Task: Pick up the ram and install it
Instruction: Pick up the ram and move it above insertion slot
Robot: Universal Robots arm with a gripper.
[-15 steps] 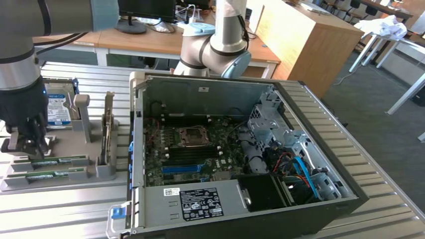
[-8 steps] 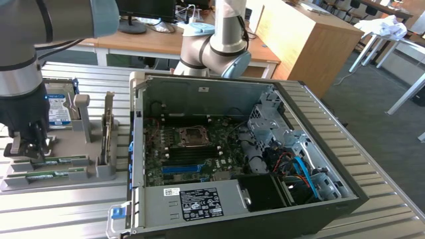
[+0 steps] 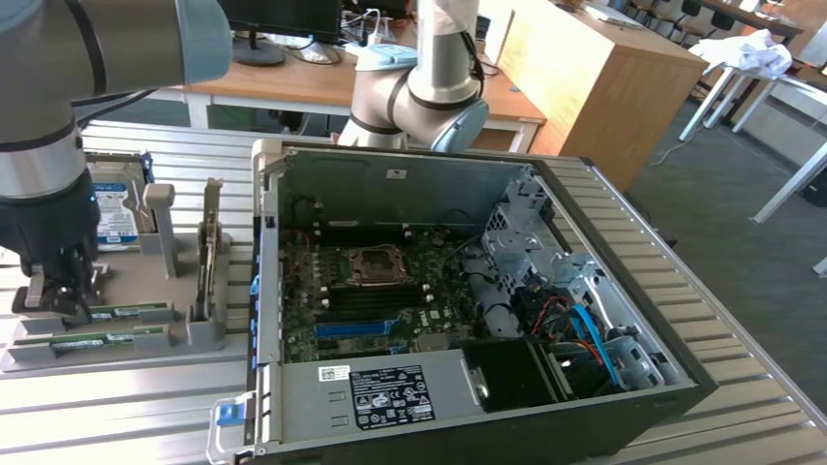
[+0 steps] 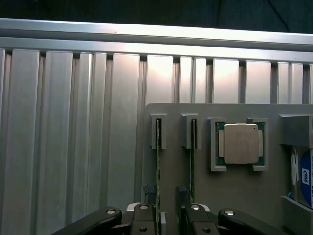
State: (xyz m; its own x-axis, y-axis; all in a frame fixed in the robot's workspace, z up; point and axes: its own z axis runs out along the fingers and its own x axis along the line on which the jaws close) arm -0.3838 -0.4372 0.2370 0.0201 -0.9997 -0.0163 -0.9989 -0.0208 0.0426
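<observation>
Here, a grey robot arm reaches down over a grey plastic holder (image 3: 130, 360) that sits on a ribbed aluminium table (image 3: 142, 417). The gripper (image 3: 58, 300) hangs at the holder's near end, with its black fingers pointing down.

From the wrist camera, the gripper (image 4: 164, 193) is released. Its two dark fingertips (image 4: 182, 194) stand apart, with a clear gap between them and nothing clamped. The ram (image 4: 158, 161), a thin green stick seen edge-on, stands in a narrow slot of the holder and runs straight into the gap between the fingers. It sits closer to one finger than the other, and whether that finger touches it cannot be told.

A second green stick (image 4: 191, 161) stands in a matching slot parallel to the first. It is just outside the gripper, past the other finger. Beyond that stick, farther from the gripper, a square silver processor (image 4: 240, 143) lies flat in its own recess. Past the processor is the edge of a hard drive (image 4: 304, 177) with a blue label.

In the exterior view, the hard drive (image 3: 116, 215) stands upright behind the arm. A taller green card (image 3: 207, 262) stands on edge in the holder, between the gripper and an open computer case (image 3: 387, 184). The case lies on its side well apart from the gripper, with its motherboard (image 3: 375, 300) exposed. The long memory slots on that board are dark and unfilled, and both sticks are in the holder.
</observation>
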